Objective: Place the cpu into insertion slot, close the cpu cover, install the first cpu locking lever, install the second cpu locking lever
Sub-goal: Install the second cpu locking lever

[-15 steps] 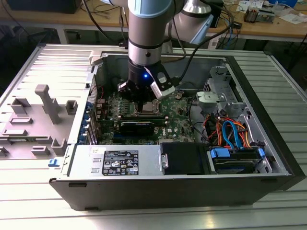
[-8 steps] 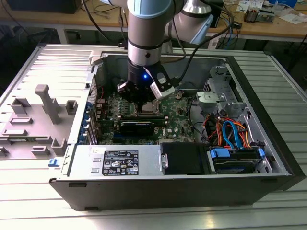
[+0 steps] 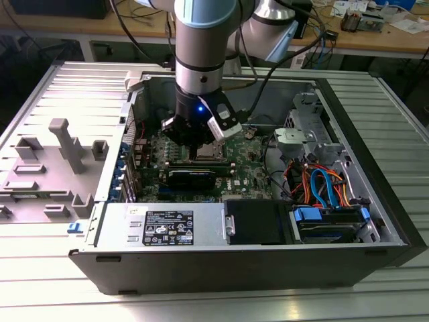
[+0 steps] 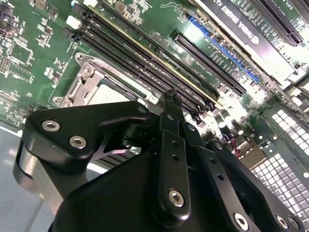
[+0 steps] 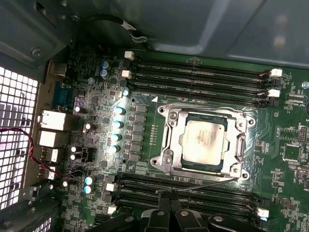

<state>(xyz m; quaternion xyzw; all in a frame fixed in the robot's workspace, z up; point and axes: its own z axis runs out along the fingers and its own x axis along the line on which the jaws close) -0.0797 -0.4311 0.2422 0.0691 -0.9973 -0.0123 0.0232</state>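
CPU (image 5: pixel 203 140) sits flat in the slot (image 5: pixel 166 121), cover (image 5: pixel 241 140) down around it, and the tool (image 5: pixel 169 202) hovers pinched shut, empty, just beside a thin lever (image 5: pixel 207 182) along the socket edge. Judging by that, pushing the lever smoothly sideways under its catch matters most.

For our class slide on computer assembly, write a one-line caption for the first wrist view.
Chip seated in its socket with the metal frame closed around it, pincer poised beside the memory slots.
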